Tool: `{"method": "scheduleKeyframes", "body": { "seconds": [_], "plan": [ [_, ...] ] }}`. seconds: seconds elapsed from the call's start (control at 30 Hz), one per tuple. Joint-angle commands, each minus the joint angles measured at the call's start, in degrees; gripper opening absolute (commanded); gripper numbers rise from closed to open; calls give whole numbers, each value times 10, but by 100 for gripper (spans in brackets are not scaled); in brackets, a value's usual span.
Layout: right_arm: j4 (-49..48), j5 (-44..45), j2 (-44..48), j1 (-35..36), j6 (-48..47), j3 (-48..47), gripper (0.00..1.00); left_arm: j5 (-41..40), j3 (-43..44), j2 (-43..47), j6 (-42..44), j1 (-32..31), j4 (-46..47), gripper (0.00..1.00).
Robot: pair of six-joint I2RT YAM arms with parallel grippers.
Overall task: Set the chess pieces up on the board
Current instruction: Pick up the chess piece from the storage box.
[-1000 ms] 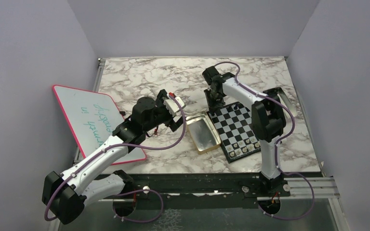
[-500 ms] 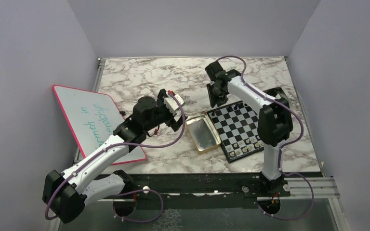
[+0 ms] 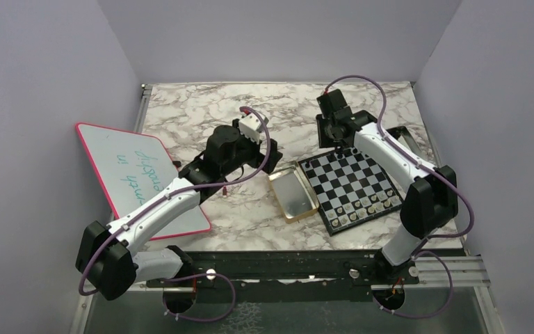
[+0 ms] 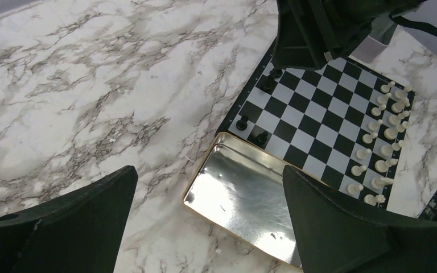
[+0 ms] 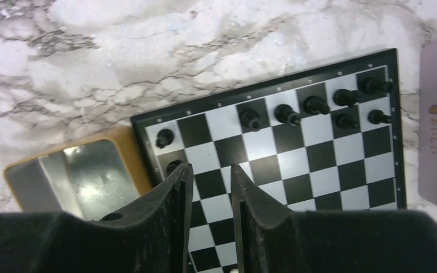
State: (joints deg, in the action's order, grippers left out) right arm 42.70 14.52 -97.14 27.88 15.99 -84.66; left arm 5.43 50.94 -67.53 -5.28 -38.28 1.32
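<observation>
Where it touches the board (image 3: 348, 178), gold tin (image 3: 293, 194), shiny floor showing

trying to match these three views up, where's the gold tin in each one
Top external: the gold tin lies mid-table, just left of the chessboard.
Left wrist: gold tin at lower centre, lid-less and shiny inside.
Right wrist: gold tin at lower left, partly hidden.
Shared landmark: the chessboard, right beside the tin in every view.
</observation>
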Motion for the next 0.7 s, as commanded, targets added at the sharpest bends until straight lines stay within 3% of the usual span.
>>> {"method": "scheduleKeyframes", "body": {
  "seconds": [0.0,0.13,0.3,0.67],
  "plan": [
    [-82,37,47,-44,-11,45,35,24,54,-37,-62,-1,-62,99],
    [-124,20,78,-112,-14,87,35,21,89,-51,-26,0,-110,99],
    [-182,4,102,-213,0,133,35,1,40,-9,-35,1,-68,99],
    [-254,-73,35,-427,41,142,35,-42,4,38,-18,0,-61,98]
  ]
}}
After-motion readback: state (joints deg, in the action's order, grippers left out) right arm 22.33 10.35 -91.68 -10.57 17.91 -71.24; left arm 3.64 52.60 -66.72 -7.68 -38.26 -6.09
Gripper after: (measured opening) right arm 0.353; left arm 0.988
